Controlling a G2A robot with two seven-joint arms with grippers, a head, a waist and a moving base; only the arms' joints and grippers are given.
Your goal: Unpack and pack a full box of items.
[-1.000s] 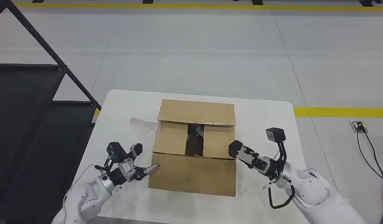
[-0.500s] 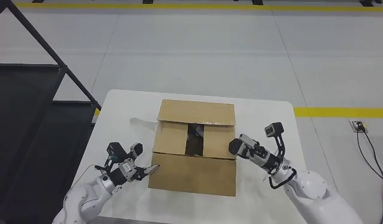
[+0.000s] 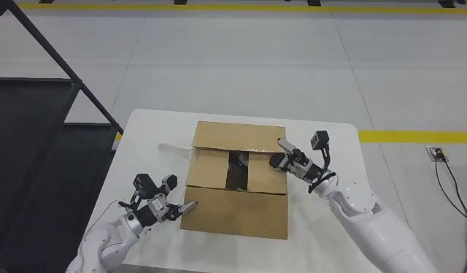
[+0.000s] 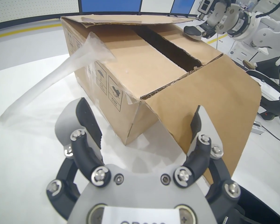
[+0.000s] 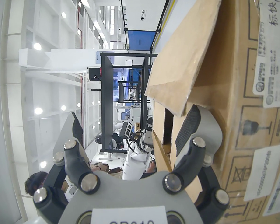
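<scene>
At the right gripper (image 3: 279, 156) — box (image 3: 233, 212)

Box (image 3: 235, 213): matt corrug. cardboard

White arms (image 3: 368, 211), grey black-padded hands (image 4: 141, 107)

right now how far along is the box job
Done: the tape hangs peeled off the box and the near flap is folded out. In hand: the open right gripper is at an inner flap; the open left gripper sits by the near flap. Left: inner flaps lie shut; unpacking and repacking remain.
</scene>
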